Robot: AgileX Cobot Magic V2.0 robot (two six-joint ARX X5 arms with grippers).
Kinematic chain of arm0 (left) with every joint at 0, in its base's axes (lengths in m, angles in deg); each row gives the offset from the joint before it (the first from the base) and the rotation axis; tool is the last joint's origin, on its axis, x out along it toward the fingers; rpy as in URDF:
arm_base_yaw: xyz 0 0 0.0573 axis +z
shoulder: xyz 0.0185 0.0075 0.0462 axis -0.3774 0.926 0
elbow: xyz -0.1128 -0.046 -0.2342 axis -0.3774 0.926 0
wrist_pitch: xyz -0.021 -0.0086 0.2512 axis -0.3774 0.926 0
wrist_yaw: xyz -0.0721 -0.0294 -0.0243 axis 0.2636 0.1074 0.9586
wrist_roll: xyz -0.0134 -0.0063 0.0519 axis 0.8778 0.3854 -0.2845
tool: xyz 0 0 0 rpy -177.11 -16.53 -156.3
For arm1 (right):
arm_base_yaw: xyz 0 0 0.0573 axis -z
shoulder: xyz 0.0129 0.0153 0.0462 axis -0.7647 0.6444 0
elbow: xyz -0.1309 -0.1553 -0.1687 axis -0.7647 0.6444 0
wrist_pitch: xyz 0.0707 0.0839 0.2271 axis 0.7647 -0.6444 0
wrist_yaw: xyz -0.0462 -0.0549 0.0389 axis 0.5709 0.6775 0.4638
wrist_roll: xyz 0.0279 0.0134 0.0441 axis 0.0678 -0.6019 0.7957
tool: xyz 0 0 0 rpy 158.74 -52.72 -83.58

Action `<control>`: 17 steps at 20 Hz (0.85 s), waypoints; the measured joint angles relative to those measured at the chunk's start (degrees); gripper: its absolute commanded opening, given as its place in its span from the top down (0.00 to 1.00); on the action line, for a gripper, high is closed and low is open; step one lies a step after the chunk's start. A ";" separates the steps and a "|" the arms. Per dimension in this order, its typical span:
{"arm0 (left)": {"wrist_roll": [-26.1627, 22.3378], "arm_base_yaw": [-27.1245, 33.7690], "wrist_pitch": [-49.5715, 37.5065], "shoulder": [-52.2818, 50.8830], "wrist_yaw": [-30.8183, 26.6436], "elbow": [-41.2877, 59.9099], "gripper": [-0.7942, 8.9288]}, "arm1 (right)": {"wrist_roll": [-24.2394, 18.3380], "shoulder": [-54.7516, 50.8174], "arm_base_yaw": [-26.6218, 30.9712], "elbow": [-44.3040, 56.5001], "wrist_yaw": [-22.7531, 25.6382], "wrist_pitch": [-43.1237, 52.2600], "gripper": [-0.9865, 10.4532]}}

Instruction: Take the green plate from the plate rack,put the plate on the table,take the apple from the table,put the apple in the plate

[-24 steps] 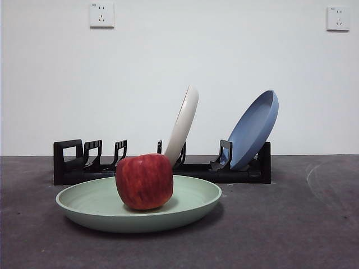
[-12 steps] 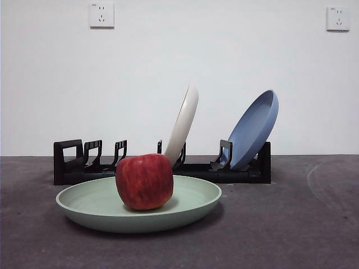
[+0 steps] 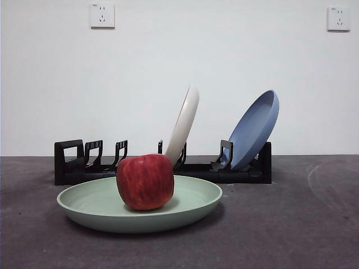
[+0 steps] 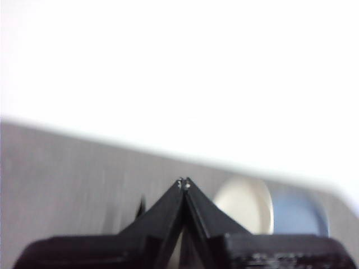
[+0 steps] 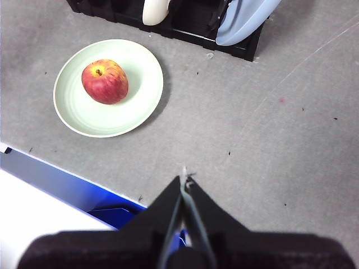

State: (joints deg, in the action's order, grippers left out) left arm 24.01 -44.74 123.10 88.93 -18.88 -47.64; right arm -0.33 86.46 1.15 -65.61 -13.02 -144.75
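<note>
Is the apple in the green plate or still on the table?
In the plate: the apple sits upright inside the green plate, both grippers clear of it.

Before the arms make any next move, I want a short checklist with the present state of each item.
1. The green plate lies flat on the table, out of the plate rack: ok.
2. The apple sits inside the green plate: ok.
3. The left tool is shut and holds nothing: ok.
4. The right tool is shut, empty and well away from the plate: ok.
5. The cream plate and the blue plate lean in the rack: ok.
</note>
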 measured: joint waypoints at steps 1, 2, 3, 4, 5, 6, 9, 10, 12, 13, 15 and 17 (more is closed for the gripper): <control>-0.44 4.33 -6.80 -1.38 3.91 3.91 0.92 | 0.00 0.00 0.00 -0.02 0.00 0.00 0.91; -1.18 8.04 -12.79 -2.82 8.96 8.44 0.92 | 0.00 0.00 0.00 0.00 0.00 0.00 0.91; -1.92 11.23 -18.23 -4.24 14.47 13.55 0.92 | 0.02 0.00 0.00 0.00 0.00 0.00 0.91; -2.71 13.84 -23.52 -5.55 19.78 18.99 0.92 | 0.02 0.00 0.00 0.00 0.00 0.00 0.91; -3.10 15.76 -29.18 -6.80 24.26 24.63 0.92 | 0.00 0.00 0.00 -0.02 0.00 0.00 0.91; -3.43 17.14 -35.01 -8.15 27.34 30.21 0.92 | 0.02 0.00 0.00 -0.02 0.00 0.00 0.91; -5.33 18.47 -51.67 -12.57 28.98 44.50 0.92 | 0.02 0.00 0.00 -0.02 0.00 0.00 0.91; -6.27 18.56 -56.00 -13.99 28.98 48.06 0.92 | 0.00 0.00 0.00 -0.02 0.00 0.00 0.91; -8.41 18.82 -60.04 -16.50 29.07 53.09 0.92 | 0.00 0.00 0.00 -0.02 0.00 -0.02 0.91; -9.25 19.15 -59.98 -17.81 29.07 55.32 0.92 | 0.00 0.00 0.00 0.00 0.00 0.00 0.91; -9.97 20.06 -59.45 -20.20 29.00 58.58 0.92 | 0.00 0.00 0.00 -0.02 0.00 0.00 0.91; -10.23 21.00 -59.32 -22.86 28.55 60.96 0.92 | 0.02 0.00 0.00 0.00 0.00 0.00 0.91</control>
State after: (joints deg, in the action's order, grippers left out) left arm 13.78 -23.74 63.78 66.07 9.67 13.32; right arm -0.31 86.46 1.15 -65.61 -13.02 -144.75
